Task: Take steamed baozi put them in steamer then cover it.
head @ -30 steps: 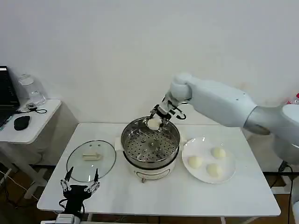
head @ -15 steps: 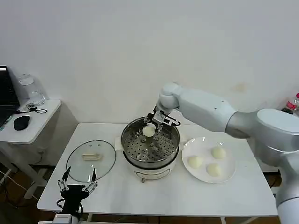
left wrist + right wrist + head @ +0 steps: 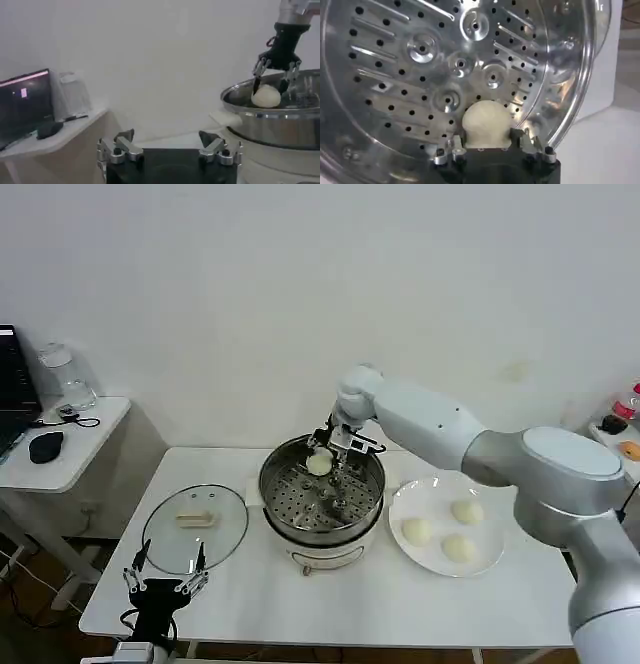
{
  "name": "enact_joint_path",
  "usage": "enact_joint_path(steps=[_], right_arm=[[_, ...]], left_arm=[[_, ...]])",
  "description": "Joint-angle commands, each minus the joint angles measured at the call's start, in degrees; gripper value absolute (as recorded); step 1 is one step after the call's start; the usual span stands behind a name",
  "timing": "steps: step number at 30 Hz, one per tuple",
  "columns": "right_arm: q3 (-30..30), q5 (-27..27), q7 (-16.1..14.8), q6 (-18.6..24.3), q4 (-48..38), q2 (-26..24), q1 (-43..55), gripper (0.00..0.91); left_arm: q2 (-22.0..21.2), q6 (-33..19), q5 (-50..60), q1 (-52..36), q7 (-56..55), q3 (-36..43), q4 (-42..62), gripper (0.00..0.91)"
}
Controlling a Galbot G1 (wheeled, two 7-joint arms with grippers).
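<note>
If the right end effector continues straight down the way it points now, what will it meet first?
Most likely the perforated floor of the steamer. The right end effector points down into the pot, shut on one steamed baozi, so the bun would probably touch the floor first; depth is unclear.

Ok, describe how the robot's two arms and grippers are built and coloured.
The right arm has smooth white shells with a grey joint section. Its right gripper is black, with slim metal-tipped fingers. The left gripper is black too, with silvery finger links fixed by small screws.
</note>
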Motion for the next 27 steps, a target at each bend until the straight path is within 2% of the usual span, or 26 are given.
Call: enact_joint_path(steps=[1,3,6,7,9,11,12,13,16,22,25,27], right_arm=[[-0.1,0.9,1.2,1.3,0.1,-0.3,0.8,0.907],[-1.2,3.8,0.7,0.1,2.5,-1.5,2.3,0.907],[-4.0,11.3,-0.4,-2.8,9.0,-4.8,6.4,0.907],[-5.4,14.5,-1.2,-5.8,13.0,-7.1,9.2,0.907],[-6.8,17.5,-1.7,-8.5,17.8,-10.0,12.5,0.907],[-9.2,23.1,-2.1,-14.2,23.8,-14.7,16.6,0.907],[-9.6,23.8,-2.2,-15.1,24.2,-15.6,17.0,0.907],[-11.4,26.3,-2.6,-18.9,28.3,-19.6,20.2,0.907],[-15.3,30.5,-3.4,-25.6,33.8,-27.3,24.7,0.907],[-22.6,33.3,-4.7,-32.4,42.9,-43.6,26.7,0.907],[-24.2,33.6,-5.8,-34.2,46.7,-50.7,24.9,0.907],[-24.2,32.9,-6.9,-34.3,48.0,-53.8,22.7,0.907]], left_arm=[[0.0,0.1,0.1,-0.1,0.0,0.2,-0.1,0.907],[-0.1,0.1,0.1,-0.1,0.0,0.2,-0.1,0.907],[0.0,0.0,0.1,0.0,-0.1,0.5,-0.2,0.907],[0.1,0.0,0.0,0.1,-0.1,0.7,-0.4,0.907],[0.4,0.0,0.0,0.2,-0.1,0.9,-0.7,0.907],[0.8,0.0,-0.3,0.2,-0.1,1.1,-1.1,0.907],[1.0,0.2,-0.4,0.1,0.0,1.2,-1.4,0.907],[1.4,0.3,-0.6,-0.1,0.0,1.3,-1.7,0.907],[2.4,1.1,-1.3,-0.6,0.1,1.6,-2.5,0.907],[3.4,1.2,-0.9,-0.9,0.3,3.1,-3.0,0.907],[3.4,1.1,-0.2,-1.0,0.3,4.0,-2.7,0.907],[3.4,1.1,0.1,-1.1,0.3,4.3,-2.5,0.907]])
